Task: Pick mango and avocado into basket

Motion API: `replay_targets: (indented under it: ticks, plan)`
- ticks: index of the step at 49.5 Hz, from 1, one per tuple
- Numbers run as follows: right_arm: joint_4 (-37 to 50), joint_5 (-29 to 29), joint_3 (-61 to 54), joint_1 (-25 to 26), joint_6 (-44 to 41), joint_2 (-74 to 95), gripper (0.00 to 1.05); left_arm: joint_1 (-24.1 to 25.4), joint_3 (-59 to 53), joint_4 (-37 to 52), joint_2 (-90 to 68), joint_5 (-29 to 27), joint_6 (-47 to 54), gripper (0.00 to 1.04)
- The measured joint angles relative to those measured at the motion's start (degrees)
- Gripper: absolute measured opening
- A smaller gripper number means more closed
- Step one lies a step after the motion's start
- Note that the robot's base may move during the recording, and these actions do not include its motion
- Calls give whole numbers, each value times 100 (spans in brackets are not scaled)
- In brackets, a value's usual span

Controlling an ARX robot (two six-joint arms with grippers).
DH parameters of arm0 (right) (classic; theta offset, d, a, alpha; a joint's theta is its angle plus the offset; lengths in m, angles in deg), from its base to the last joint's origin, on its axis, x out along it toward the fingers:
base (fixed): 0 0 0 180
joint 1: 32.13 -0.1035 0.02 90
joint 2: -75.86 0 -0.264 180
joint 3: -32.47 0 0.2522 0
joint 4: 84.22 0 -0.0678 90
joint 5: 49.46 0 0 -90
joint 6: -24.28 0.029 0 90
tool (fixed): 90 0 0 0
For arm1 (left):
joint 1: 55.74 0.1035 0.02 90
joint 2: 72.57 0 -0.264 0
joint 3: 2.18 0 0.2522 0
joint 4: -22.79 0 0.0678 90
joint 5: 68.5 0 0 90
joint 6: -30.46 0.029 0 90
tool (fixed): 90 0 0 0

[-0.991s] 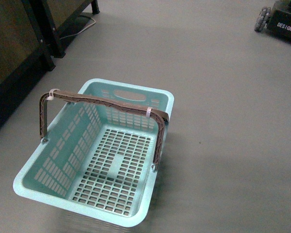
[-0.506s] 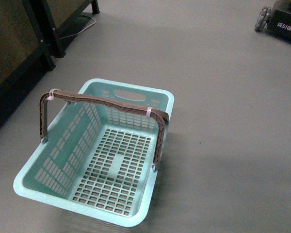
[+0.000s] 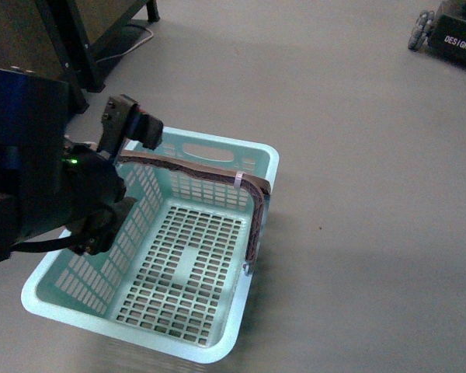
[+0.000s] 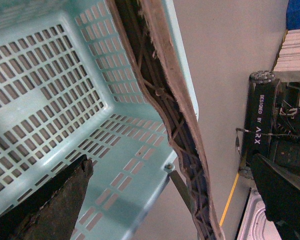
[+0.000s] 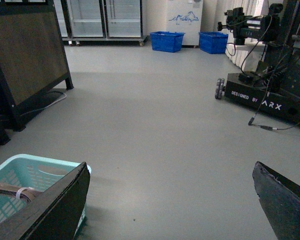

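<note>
The pale teal basket (image 3: 260, 167) stands empty on the grey floor, its brown arched bar (image 3: 210, 169) across the top. My left gripper (image 3: 124, 183) is open and hangs over the basket's left wall, hiding part of it. In the left wrist view the open left gripper (image 4: 172, 200) looks down at the basket's slotted wall (image 4: 140, 150) and the bar (image 4: 175, 100). My right gripper (image 5: 172, 200) is open and empty over bare floor, with the basket's corner (image 5: 40, 162) beside one finger. No mango or avocado is in view.
A dark cabinet on black legs (image 3: 31, 39) stands at the far left with a cable (image 3: 132, 39) by it. A black wheeled robot base (image 3: 454, 35) is at the far right. Blue crates (image 5: 167, 41) stand far off by a wall.
My left arm has come into the front view from the left and now covers the basket's left wall. The basket has not moved.
</note>
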Motion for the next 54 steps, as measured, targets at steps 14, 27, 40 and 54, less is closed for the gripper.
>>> replay_targets:
  ticks: [14, 27, 40, 54]
  plan:
    - [0, -2, 0, 0, 0, 0, 97, -140, 1082, 813, -1003, -155, -756, 81]
    - [0, -2, 0, 0, 0, 0, 97, -125, 1244, 1744, -1370, -87, -1279, 38]
    - [0, 0, 0, 0, 0, 0, 97, 26, 732, 1637, -614, -111, -1558, 10]
    - [0, -2, 0, 0, 0, 0, 97, 455, -221, -1193, 2872, -501, -1631, 10]
